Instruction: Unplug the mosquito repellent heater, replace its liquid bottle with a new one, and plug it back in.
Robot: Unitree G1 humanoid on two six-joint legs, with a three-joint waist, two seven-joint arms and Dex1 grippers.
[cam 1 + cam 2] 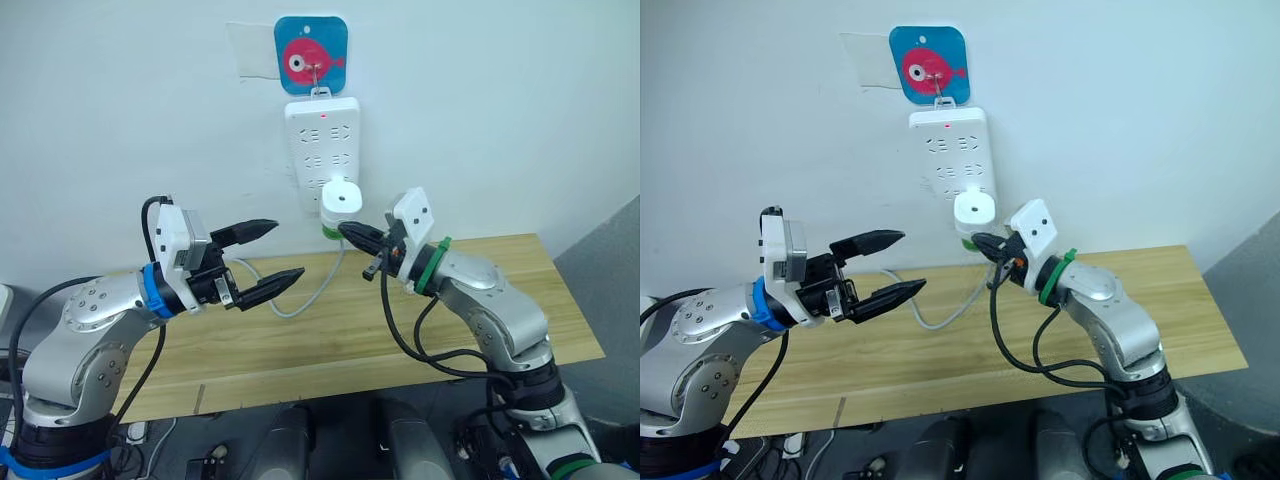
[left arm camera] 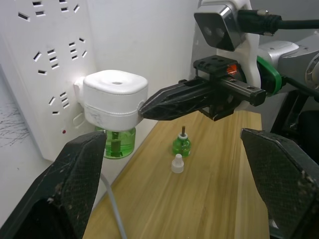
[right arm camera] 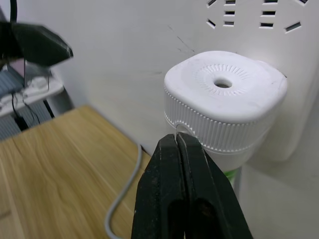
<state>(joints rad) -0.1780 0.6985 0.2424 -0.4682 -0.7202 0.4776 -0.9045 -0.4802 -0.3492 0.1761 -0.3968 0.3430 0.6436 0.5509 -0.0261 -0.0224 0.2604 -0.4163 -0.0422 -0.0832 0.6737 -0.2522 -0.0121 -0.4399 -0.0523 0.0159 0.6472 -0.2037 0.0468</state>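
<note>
The mosquito repellent heater (image 1: pixel 340 198), a small white rounded unit with a round vent hole, is plugged into the white power strip (image 1: pixel 322 140) on the wall. A green liquid bottle (image 2: pixel 117 144) hangs under it. My right gripper (image 1: pixel 345 228) is shut with nothing held, its tips touching the heater's lower ribbed edge (image 3: pixel 199 137). My left gripper (image 1: pixel 285 250) is open in the air, to the left of the heater and a little below it. A second green bottle (image 2: pixel 181 144) with a bare wick stands on the table under the right gripper, and a tiny white cap (image 2: pixel 177 163) lies beside it.
The wooden table (image 1: pixel 300 340) runs along the white wall. The strip's grey cable (image 1: pixel 300 300) loops down onto the table behind the left gripper. The strip hangs from a blue fish hook (image 1: pixel 311 47).
</note>
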